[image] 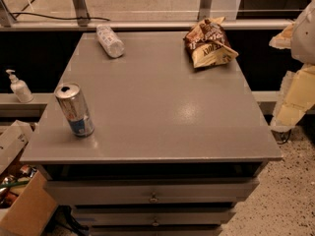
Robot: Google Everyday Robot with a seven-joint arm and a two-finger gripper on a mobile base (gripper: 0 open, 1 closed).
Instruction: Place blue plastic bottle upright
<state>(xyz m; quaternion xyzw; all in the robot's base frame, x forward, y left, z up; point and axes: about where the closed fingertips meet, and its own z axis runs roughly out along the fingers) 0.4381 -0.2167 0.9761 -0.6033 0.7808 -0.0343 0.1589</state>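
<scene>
The blue plastic bottle point(110, 41) lies on its side at the back left of the grey table top point(162, 107). It is clear with a pale label, and one end points toward the far left corner. My gripper point(290, 107) hangs at the right edge of the view, beyond the table's right side and far from the bottle. It holds nothing that I can see.
A silver-and-blue drink can point(75, 109) stands upright at the front left of the table. A brown snack bag point(209, 43) lies at the back right. A white pump dispenser point(18, 87) stands on a ledge to the left. A cardboard box point(19, 200) sits on the floor at the lower left. Drawers point(152, 193) are below the top.
</scene>
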